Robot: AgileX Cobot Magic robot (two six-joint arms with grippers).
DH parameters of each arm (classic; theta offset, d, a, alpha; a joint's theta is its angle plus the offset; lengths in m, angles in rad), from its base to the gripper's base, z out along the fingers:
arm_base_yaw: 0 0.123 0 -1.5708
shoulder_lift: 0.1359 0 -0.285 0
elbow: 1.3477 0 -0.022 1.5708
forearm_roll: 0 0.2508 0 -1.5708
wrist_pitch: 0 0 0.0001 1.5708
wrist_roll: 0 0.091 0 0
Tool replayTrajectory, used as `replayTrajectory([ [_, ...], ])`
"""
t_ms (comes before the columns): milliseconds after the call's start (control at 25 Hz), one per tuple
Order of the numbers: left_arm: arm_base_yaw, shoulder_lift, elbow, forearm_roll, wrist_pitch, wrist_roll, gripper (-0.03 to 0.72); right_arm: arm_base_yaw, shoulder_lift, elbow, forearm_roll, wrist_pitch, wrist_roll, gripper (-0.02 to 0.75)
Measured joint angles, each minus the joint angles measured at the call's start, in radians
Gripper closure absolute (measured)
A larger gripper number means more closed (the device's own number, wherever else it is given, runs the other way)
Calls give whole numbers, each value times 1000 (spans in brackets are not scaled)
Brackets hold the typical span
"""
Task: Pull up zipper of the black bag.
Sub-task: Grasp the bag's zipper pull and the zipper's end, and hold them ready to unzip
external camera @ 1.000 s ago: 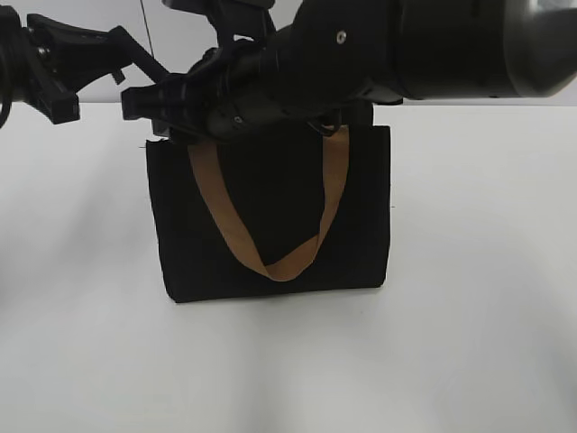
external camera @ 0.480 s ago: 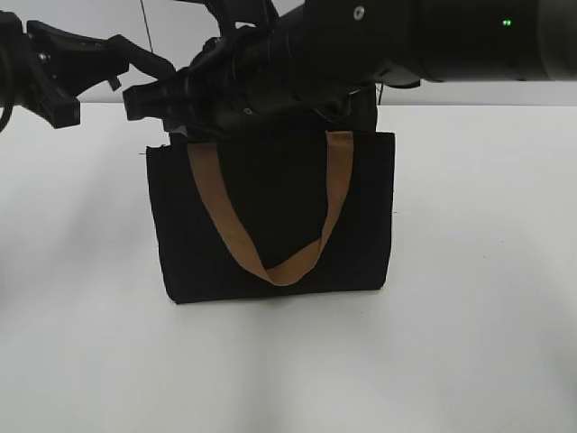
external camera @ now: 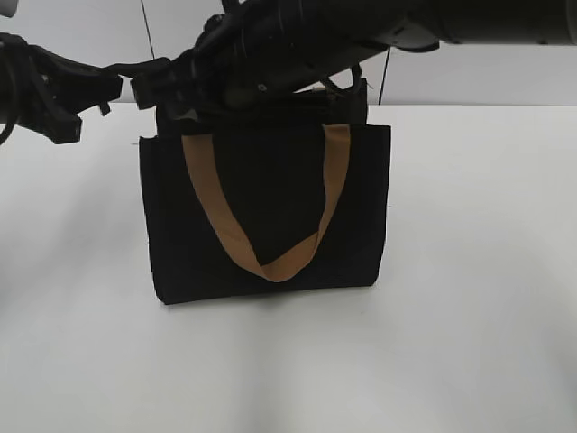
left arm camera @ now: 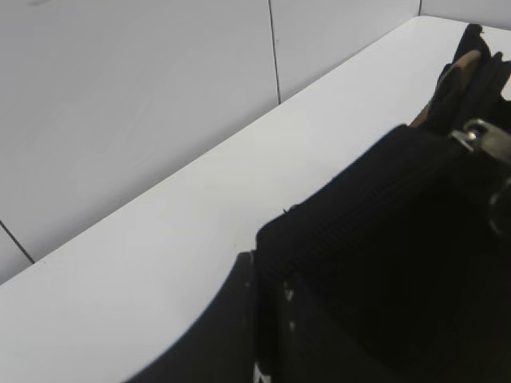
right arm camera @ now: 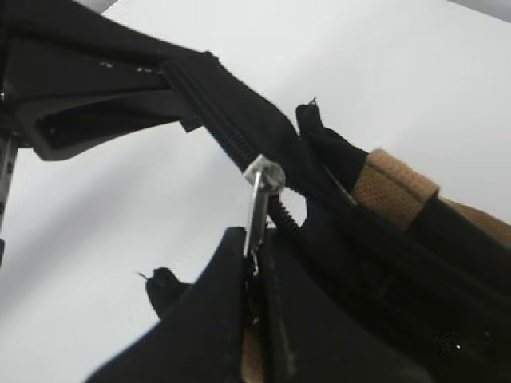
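The black bag (external camera: 270, 207) stands on the white table, one tan handle (external camera: 270, 262) hanging down its front. My left gripper (external camera: 135, 72) is at the bag's top left end. In the left wrist view its jaws (left arm camera: 259, 271) are shut on the black fabric of that end (left arm camera: 375, 223). My right gripper (external camera: 169, 90) reaches across from the right to the same end. In the right wrist view its jaws (right arm camera: 254, 247) are shut on the silver zipper pull tab (right arm camera: 260, 195), which sits on the black zip line (right arm camera: 231, 144).
The white table (external camera: 469, 298) extends around the bag. A light wall with panel seams (left arm camera: 160, 96) stands close behind the table's far edge. The second tan handle (right arm camera: 395, 187) lies by the zip line.
The right arm has risen. The bag's top left end is pulled up and slightly left. The left arm has dropped a little.
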Motion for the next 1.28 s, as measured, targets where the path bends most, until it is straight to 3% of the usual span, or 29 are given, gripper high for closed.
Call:
replayTrajectory([
  [240, 0, 0, 2, 1, 11, -35, 697, -51, 2, -25, 5, 138, -27, 739],
  [400, 1, -17, 3, 78, 6, -121, 697, -62, 9, -26, 11, 170, -72, 739],
  [520, 4, -42, 3, 162, -11, -234, 697, -64, 14, -34, 26, 182, -123, 741],
  [720, 9, -86, 3, 368, 0, -519, 697, -65, 47, -98, 28, 272, -218, 751],
  [920, 34, -115, 4, 420, -35, -749, 697, -91, 55, -169, 7, 394, -248, 751],
  [1280, 95, -128, 4, 436, -131, -832, 697, -122, 57, -192, -29, 520, -349, 751],
])
